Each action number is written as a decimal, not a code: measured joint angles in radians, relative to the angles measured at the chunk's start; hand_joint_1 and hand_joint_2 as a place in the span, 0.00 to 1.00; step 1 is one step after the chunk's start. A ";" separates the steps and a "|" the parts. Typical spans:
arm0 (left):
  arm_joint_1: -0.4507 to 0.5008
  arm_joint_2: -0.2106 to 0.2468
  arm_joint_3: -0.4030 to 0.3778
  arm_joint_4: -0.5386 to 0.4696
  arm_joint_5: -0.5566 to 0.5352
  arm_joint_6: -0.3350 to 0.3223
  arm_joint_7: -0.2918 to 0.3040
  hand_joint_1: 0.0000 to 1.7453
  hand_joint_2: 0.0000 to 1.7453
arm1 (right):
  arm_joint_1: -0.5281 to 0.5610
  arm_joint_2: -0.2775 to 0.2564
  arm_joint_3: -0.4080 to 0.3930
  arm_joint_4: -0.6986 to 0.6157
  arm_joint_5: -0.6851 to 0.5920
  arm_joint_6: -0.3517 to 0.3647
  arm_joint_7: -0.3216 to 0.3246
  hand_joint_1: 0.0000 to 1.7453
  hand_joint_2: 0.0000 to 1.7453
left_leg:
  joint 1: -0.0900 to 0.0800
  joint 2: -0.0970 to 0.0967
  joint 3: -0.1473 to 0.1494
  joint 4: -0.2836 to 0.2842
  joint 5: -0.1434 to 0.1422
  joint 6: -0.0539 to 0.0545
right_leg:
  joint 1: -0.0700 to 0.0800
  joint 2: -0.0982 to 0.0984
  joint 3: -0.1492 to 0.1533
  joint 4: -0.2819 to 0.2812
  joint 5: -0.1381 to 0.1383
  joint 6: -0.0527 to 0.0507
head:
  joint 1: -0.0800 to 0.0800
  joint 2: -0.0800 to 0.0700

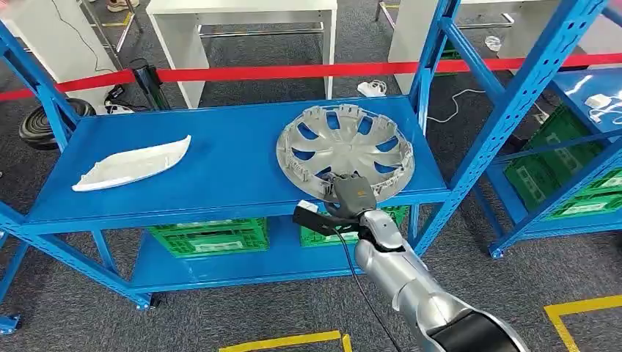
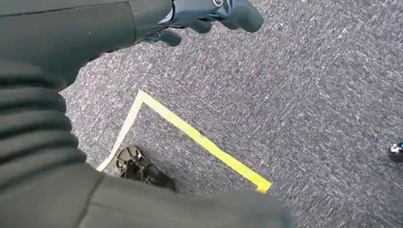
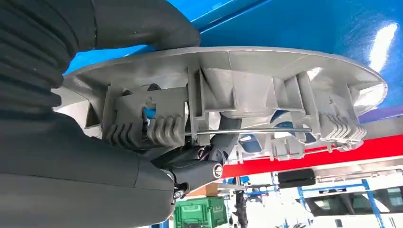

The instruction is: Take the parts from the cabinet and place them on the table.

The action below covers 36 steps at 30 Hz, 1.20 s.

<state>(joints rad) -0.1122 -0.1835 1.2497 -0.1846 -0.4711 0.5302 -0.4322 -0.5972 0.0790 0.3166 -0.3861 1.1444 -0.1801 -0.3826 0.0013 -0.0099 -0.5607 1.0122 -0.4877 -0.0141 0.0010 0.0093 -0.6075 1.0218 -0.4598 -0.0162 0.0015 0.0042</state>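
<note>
Lying on the blue shelf (image 1: pixel 220 169), the hubcap (image 1: pixel 345 150) sits at the right end with its near rim reaching the shelf's front edge, close to the right-hand upright. One white trim piece (image 1: pixel 132 164) lies well apart at the left end, and bare blue surface runs between the two parts. The right hand (image 1: pixel 350 193) meets the hubcap at that near rim; in the right wrist view the thumb (image 3: pixel 142 23) lies over the rim's outer face while the darker fingers (image 3: pixel 209 159) reach over onto the ribbed upper side, so the hand grips the rim. The hubcap (image 3: pixel 247 80) still rests on the shelf there. Two green crates (image 1: pixel 209 236) stand on the lower shelf, and a red barrier tape (image 1: pixel 293 72) crosses behind the rack. The left hand (image 2: pixel 199 14) hangs over grey carpet with yellow floor tape (image 2: pixel 199 137), its fingers apart and holding nothing.
</note>
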 joint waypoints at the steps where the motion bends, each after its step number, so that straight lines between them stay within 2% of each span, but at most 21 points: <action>1: 0.000 0.001 0.000 0.000 0.000 0.000 0.000 0.00 1.00 | 0.000 0.000 0.000 0.000 0.000 0.000 0.000 1.00 1.00 | 0.000 0.000 0.000 0.000 0.000 0.000 | 0.000 0.000 0.000 0.000 0.000 0.000 | 0.000 0.000; 23: -0.001 0.003 0.000 0.000 -0.003 -0.001 0.013 0.00 1.00 | 0.001 0.000 0.001 -0.002 0.003 -0.010 0.001 1.00 1.00 | 0.000 0.000 0.000 0.000 0.000 0.000 | 0.000 0.000 0.000 0.000 0.000 0.000 | 0.000 0.000; 29: 0.001 0.003 -0.005 0.000 -0.039 -0.002 0.035 0.00 1.00 | 0.006 -0.007 0.002 -0.027 0.034 -0.121 0.052 1.00 1.00 | 0.000 0.000 0.000 0.000 0.000 0.000 | 0.000 0.000 0.000 0.000 0.000 0.000 | 0.000 0.000; 31: 0.002 0.000 -0.011 0.001 -0.049 -0.031 0.043 0.00 1.00 | 0.010 -0.014 0.004 -0.050 0.060 -0.173 0.074 1.00 1.00 | 0.000 0.000 0.000 0.000 0.000 0.000 | 0.000 0.000 0.000 0.000 0.000 0.000 | 0.000 0.000; 32: 0.003 0.000 -0.011 0.001 -0.048 -0.067 0.047 0.00 1.00 | 0.017 -0.019 0.005 -0.075 0.070 -0.197 0.070 1.00 1.00 | 0.000 0.000 0.000 0.000 0.000 0.000 | 0.000 0.000 0.000 0.000 0.000 0.000 | 0.000 0.000; 34: 0.004 -0.005 -0.012 0.001 -0.047 -0.096 0.058 0.00 1.00 | 0.035 -0.024 0.006 -0.139 0.108 -0.221 0.085 1.00 1.00 | 0.000 0.000 0.000 0.000 0.000 0.000 | 0.000 0.000 0.000 0.000 0.000 0.000 | 0.000 0.000; 36: 0.005 -0.011 -0.012 0.002 -0.047 -0.095 0.078 0.00 1.00 | 0.056 -0.054 0.049 -0.254 0.246 -0.280 0.193 1.00 1.00 | 0.000 -0.001 -0.002 0.000 0.000 0.000 | -0.001 0.000 -0.002 0.000 0.000 0.000 | 0.000 0.000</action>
<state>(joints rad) -0.1071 -0.1941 1.2375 -0.1831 -0.5177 0.4352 -0.3540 -0.5410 0.0252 0.3653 -0.6405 1.3904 -0.4604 -0.1895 0.0008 -0.0105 -0.5631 1.0123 -0.4879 -0.0139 -0.0001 0.0090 -0.6091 1.0218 -0.4599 -0.0161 0.0015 0.0042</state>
